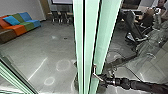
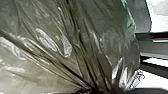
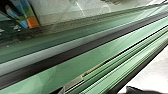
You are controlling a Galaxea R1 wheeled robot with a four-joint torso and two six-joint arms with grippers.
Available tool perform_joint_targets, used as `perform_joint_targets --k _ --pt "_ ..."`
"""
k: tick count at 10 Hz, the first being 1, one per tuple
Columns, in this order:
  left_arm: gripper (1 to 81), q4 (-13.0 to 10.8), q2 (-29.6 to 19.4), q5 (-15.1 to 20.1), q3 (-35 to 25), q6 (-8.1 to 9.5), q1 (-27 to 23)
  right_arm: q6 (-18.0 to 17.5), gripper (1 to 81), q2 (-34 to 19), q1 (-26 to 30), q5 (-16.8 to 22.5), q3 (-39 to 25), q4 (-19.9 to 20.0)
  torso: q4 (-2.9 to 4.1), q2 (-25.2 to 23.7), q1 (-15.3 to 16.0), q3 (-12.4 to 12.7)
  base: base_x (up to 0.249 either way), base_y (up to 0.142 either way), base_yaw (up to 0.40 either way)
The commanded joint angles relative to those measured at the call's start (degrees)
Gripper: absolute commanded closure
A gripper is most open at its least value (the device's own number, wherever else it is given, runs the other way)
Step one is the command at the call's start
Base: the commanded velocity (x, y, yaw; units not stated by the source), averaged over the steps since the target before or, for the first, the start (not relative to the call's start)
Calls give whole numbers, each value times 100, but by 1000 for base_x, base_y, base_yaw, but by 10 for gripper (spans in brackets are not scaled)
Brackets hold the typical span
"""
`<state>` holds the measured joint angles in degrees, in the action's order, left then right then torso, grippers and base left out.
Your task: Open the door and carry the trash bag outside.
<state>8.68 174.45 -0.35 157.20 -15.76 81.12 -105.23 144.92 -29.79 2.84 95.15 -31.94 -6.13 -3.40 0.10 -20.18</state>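
Door handle (image 1: 95, 71): just beyond the right end effector (image 1: 103, 79), its lower bar slanting toward the tip (grip state: cannot tell). Left end effector (image 2: 96, 90): clenched on gathered trash bag (image 2: 72, 45).

The floor (image 1: 53, 52) is smooth, grey and glossy. Ring-shaped light reflections and one straight bright streak appear on its surface. A multicoloured sofa (image 1: 21, 28) stands along the floor's far left edge, beside the wall. Its seat sections run in sequence: brown, orange, green, blue, with the brown section nearest the camera. Dark chairs (image 1: 63, 18) stand near the far edge, right of the sofa, at a table (image 1: 50, 13). A small dark spot (image 1: 65, 38) marks the floor between the chairs and the reflections; its type is indistinct.
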Motion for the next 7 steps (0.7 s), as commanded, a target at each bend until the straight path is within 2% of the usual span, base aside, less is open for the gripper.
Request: perform_joint_targets --k 1,5,7 --pt "811 -15 29 457 -48 -6 -82 -551 10 -874 873 1078 855 479 0 0 0 0 0 0 0" --pt "811 -15 29 466 -49 -15 -82 -551 10 -1042 953 1087 811 478 2 0 -2 0 0 0 0" --pt "811 -24 20 457 -66 -15 -65 -543 10 -1050 961 1095 811 478 2 -2 -9 0 71 0 0"
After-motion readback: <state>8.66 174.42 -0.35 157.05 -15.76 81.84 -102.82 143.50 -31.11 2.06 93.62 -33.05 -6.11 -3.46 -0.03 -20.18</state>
